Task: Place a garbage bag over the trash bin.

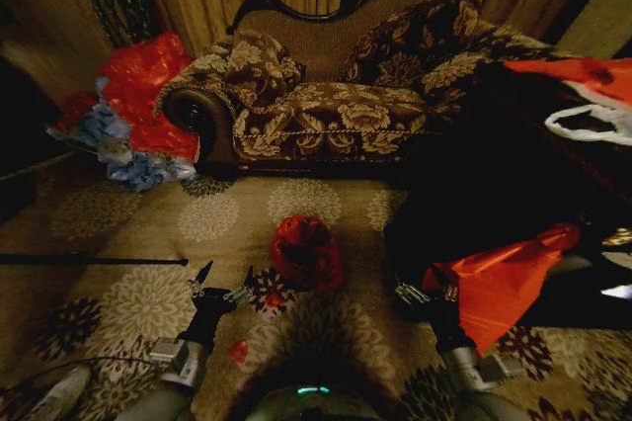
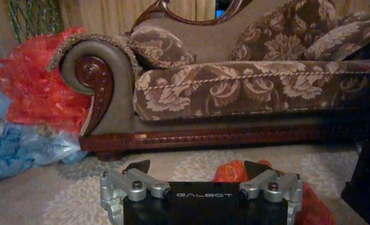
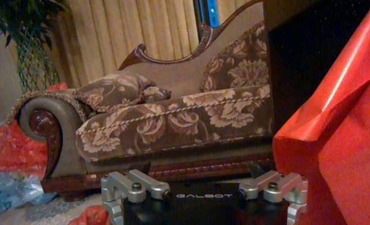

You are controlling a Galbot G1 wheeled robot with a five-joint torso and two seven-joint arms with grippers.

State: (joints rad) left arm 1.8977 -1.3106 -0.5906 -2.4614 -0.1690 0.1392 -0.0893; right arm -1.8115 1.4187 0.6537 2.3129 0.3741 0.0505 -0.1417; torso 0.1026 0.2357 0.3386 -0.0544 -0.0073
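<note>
Garbage bag [image 1: 307,251]: red, crinkly, draped over the trash bin, which it hides; centre of the head view, on the patterned carpet [image 1: 138,233].
Axis: stands upright, mouth upward; no clear long axis.
Writing: "GALBOT" on both gripper bodies in the wrist views.
Left gripper [image 1: 221,281]: fingers spread wide, empty; the bag lies just right of and above its tips, apart.
Right gripper [image 1: 427,292]: lower right, fingers apart, empty; a larger orange-red bag [image 1: 504,278] just beside it.
Sofa [image 1: 326,105]: upper centre.
</note>
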